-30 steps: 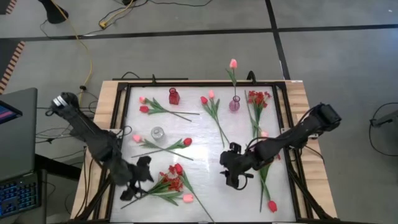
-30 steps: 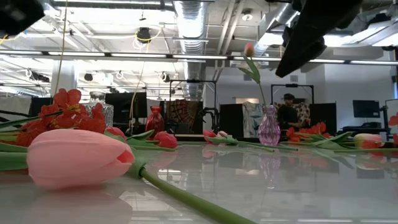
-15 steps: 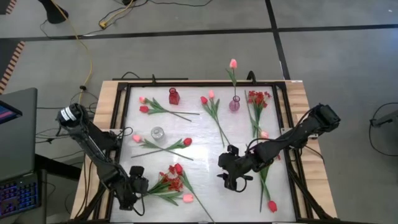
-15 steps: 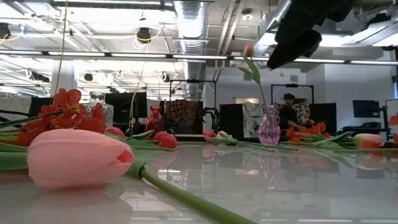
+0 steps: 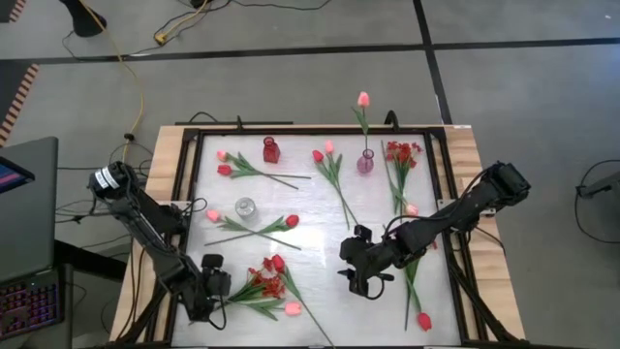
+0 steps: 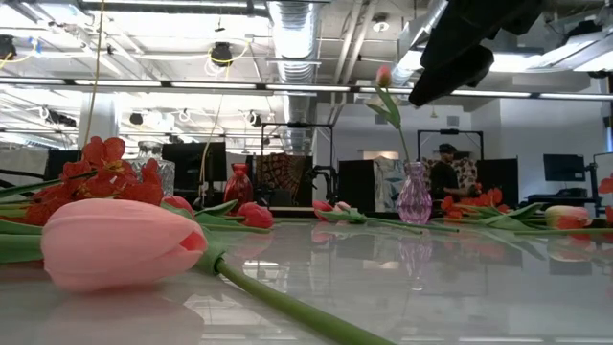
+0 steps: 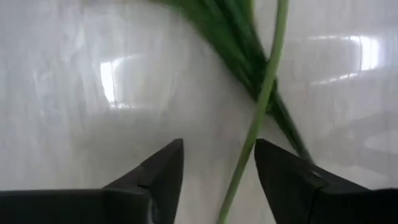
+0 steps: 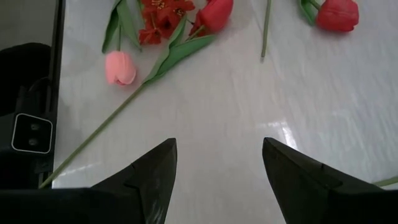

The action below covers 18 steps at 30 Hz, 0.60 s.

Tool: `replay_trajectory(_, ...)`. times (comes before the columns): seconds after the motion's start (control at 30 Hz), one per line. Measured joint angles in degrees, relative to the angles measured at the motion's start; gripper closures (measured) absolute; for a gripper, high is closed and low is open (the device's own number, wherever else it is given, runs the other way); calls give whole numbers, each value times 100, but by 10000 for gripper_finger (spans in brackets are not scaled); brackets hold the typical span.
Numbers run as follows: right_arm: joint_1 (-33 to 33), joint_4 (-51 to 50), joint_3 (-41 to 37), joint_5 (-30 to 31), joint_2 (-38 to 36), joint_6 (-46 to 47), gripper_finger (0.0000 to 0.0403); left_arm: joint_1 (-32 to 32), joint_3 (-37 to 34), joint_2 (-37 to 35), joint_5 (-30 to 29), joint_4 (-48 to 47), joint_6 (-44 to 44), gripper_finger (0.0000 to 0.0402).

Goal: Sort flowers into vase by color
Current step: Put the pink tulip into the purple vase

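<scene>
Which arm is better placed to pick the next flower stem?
Left. Its tool already straddles a green stem at the front-left flower pile. The right tool is open over bare table.
</scene>
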Motion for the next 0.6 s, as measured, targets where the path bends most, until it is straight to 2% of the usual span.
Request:
replay_trajectory(0.37, -50, -16, 0, 4, 0, -43, 138, 9, -152, -15, 40, 260, 71, 286)
replay_trajectory(0.6, -179, -20, 0, -2, 2, -60, 138, 13, -169, -99, 63, 296, 137, 386)
